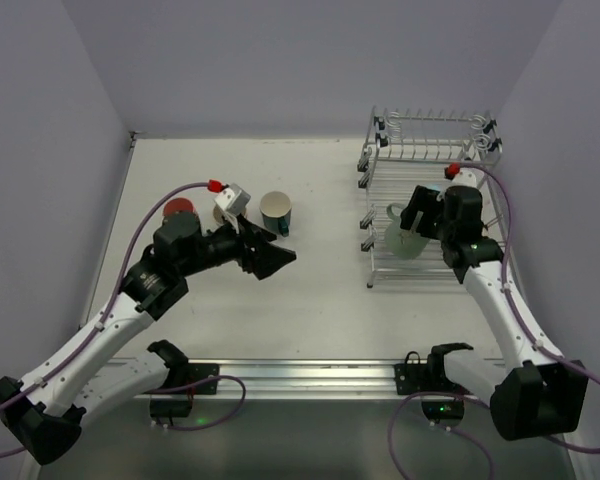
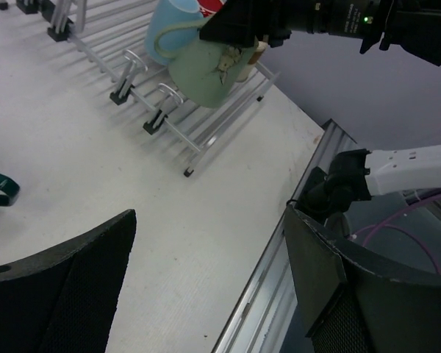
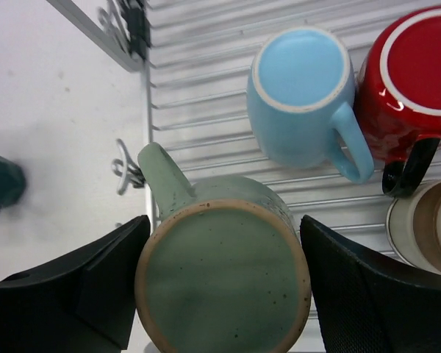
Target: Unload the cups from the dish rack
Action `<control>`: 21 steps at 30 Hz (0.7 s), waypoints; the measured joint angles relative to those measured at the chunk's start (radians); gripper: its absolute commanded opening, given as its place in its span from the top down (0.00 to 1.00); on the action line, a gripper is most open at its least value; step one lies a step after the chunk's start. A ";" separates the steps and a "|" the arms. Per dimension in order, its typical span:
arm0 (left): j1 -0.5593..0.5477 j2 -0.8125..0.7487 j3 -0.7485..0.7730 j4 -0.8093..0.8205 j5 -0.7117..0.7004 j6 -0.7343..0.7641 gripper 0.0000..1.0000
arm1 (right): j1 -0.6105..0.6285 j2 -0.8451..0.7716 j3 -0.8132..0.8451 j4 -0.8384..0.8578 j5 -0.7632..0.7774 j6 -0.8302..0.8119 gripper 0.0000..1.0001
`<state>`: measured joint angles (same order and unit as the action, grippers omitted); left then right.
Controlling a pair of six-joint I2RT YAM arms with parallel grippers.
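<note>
table (image 1: 320, 320) white, walls (image 1: 280, 60) lilac; r gripper (image 3: 224, 228) clamps green mug (image 3: 220, 294) at rack (image 1: 430, 150), l gripper (image 1: 270, 250) wide.

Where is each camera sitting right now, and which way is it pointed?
Top external: above and behind the bases, looking down over the table; the whole robot shows, left gripper and right gripper included.
Left wrist: well above the table, facing across to the dish rack; its own open fingers frame the bottom.
Right wrist: directly above the rack, looking down on the sage green mug clamped between its fingers, light blue mug and red mug beyond.
Shared: all three views show the sage green mug.
</note>
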<state>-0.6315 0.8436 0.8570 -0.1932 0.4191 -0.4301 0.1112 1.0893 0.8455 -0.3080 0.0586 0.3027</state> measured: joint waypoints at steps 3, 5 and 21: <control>0.000 0.030 -0.031 0.076 0.064 -0.053 0.15 | 0.000 -0.082 -0.002 0.017 -0.004 0.052 0.88; -0.003 0.048 -0.040 0.116 0.093 -0.088 0.15 | 0.000 -0.122 -0.003 0.036 -0.010 0.084 0.90; -0.085 0.285 -0.075 0.500 0.171 -0.308 0.14 | 0.000 -0.426 -0.106 0.140 -0.278 0.373 0.90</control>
<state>-0.7162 1.1286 0.7822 0.3065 0.5900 -0.7383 0.1112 0.6628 0.7399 -0.1680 -0.2199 0.6758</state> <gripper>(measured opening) 0.850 0.813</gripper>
